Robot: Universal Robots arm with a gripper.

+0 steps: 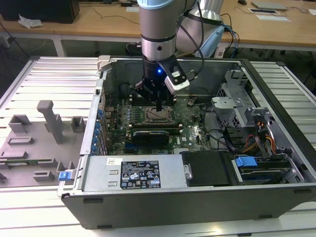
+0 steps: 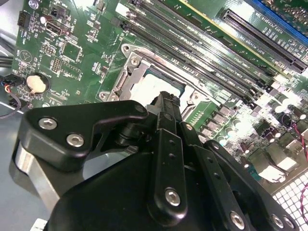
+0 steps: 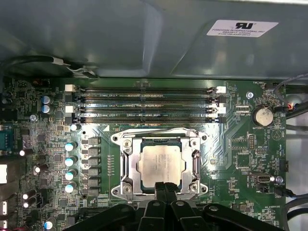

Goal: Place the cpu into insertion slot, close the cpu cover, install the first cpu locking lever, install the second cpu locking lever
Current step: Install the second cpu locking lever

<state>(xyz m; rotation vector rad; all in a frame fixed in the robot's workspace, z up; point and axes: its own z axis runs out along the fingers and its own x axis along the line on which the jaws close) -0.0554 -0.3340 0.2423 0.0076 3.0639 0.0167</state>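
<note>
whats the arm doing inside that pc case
A single robot arm reaches down into an open computer case, its gripper right at the edge of the processor socket on the green motherboard. The cpu already sits in the socket with its silver top exposed, and the steel cover frame lies flat around it. The fingers look pressed together, holding nothing.

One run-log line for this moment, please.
hand: shut, over socket edge | cpu: seated in insertion slot | cpu cover: closed over it
</note>
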